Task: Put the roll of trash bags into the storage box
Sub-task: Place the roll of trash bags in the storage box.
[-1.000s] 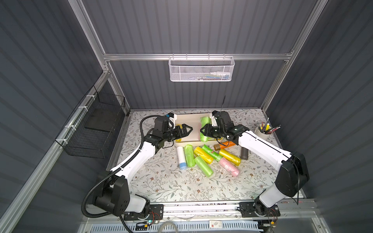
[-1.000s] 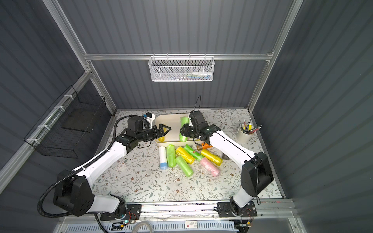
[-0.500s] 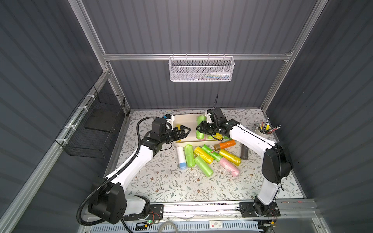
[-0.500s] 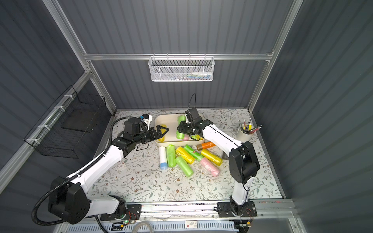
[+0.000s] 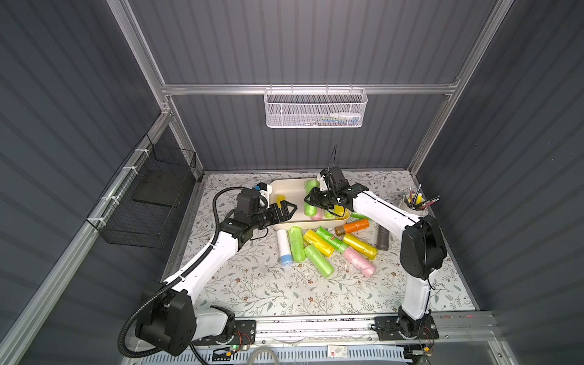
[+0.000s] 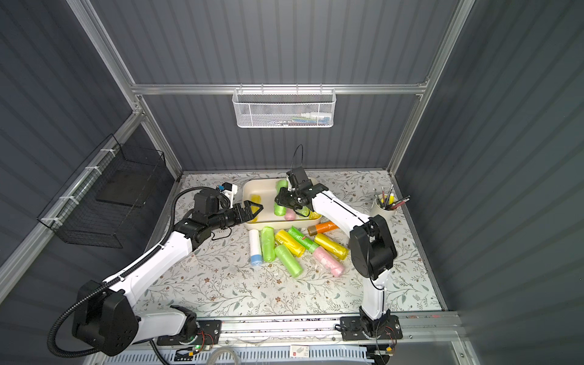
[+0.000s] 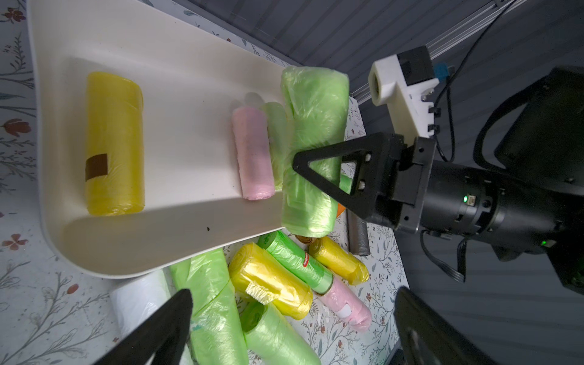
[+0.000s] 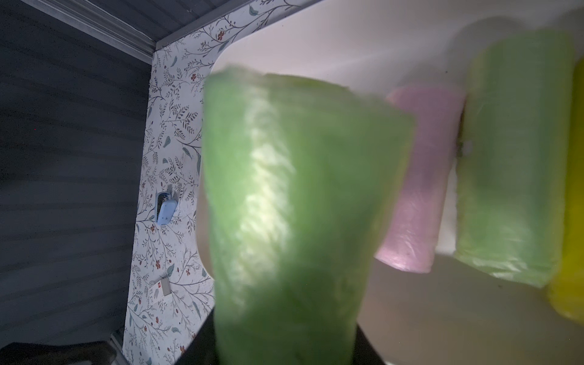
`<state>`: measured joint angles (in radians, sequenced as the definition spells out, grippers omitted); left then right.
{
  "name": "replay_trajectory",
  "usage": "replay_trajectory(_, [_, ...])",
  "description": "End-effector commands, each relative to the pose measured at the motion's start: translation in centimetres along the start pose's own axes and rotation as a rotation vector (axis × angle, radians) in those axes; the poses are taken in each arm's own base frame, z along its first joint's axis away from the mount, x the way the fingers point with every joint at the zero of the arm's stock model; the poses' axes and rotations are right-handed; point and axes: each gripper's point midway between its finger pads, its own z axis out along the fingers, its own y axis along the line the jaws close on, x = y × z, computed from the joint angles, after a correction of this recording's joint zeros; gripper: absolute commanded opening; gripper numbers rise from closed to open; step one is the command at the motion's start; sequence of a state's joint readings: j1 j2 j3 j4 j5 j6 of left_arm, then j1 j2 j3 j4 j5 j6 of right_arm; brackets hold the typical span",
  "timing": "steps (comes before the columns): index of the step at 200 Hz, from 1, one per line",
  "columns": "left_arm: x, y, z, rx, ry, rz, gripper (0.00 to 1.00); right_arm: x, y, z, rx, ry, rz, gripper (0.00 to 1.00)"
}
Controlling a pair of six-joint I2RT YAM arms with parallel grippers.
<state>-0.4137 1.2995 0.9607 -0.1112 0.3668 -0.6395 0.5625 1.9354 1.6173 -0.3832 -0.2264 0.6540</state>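
The cream-white storage box (image 5: pixel 289 189) (image 6: pixel 249 189) (image 7: pixel 189 79) sits at the back middle of the table. My right gripper (image 5: pixel 312 197) (image 6: pixel 281 199) (image 8: pixel 284 347) is shut on a light green roll of trash bags (image 5: pixel 309 210) (image 6: pixel 279 211) (image 7: pixel 311 104) (image 8: pixel 300 205), holding it just above the box, beside a pink roll (image 8: pixel 420 177) lying inside. A yellow roll (image 7: pixel 113 142) lies at the box's left end. My left gripper (image 5: pixel 286 210) (image 6: pixel 251 211) (image 7: pixel 294 294) stands open and empty at the box's front left corner.
Several loose rolls (image 5: pixel 316 246) in green, yellow, pink, orange, white and dark grey lie right in front of the box. A pen cup (image 5: pixel 410 205) stands at the right. A white mesh basket (image 5: pixel 316 107) hangs on the back wall, a black wire basket (image 5: pixel 151 199) on the left wall.
My right gripper has carried the green roll leftward, further over the box. My left gripper has drawn back a little to the left, still open.
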Motion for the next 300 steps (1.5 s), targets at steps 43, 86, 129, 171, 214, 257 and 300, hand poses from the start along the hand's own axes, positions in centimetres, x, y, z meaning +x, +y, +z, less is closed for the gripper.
replay_trajectory(43, [0.7, -0.2, -0.7, -0.001, 0.014, 0.014, 1.0, -0.9, 0.2, 1.7, -0.015, 0.008, 0.009, 0.35])
replay_trajectory(86, [1.0, 0.2, -0.7, -0.013, 0.019, 0.01, 1.0, -0.7, -0.2, 2.9, -0.01, 0.025, 0.017, 0.34])
replay_trajectory(129, [1.3, 0.4, -0.5, -0.014, 0.029, 0.006, 1.0, -0.9, -0.5, 3.7, -0.008, 0.031, 0.027, 0.35])
replay_trajectory(171, [1.5, 0.5, -0.6, -0.024, 0.036, 0.009, 1.0, -1.0, -1.1, 4.5, -0.003, 0.036, 0.037, 0.34])
replay_trajectory(214, [1.6, 1.0, -0.9, -0.047, 0.027, 0.012, 1.0, -1.2, -1.5, 5.4, -0.001, 0.044, 0.046, 0.34])
replay_trajectory(257, [2.0, 1.2, -0.5, -0.042, 0.046, 0.001, 1.0, -1.7, -1.7, 6.1, -0.015, 0.041, 0.069, 0.33])
replay_trajectory(300, [1.9, 1.0, -0.6, -0.039, 0.043, 0.003, 1.0, -1.8, -2.5, 7.1, -0.005, 0.046, 0.082, 0.33])
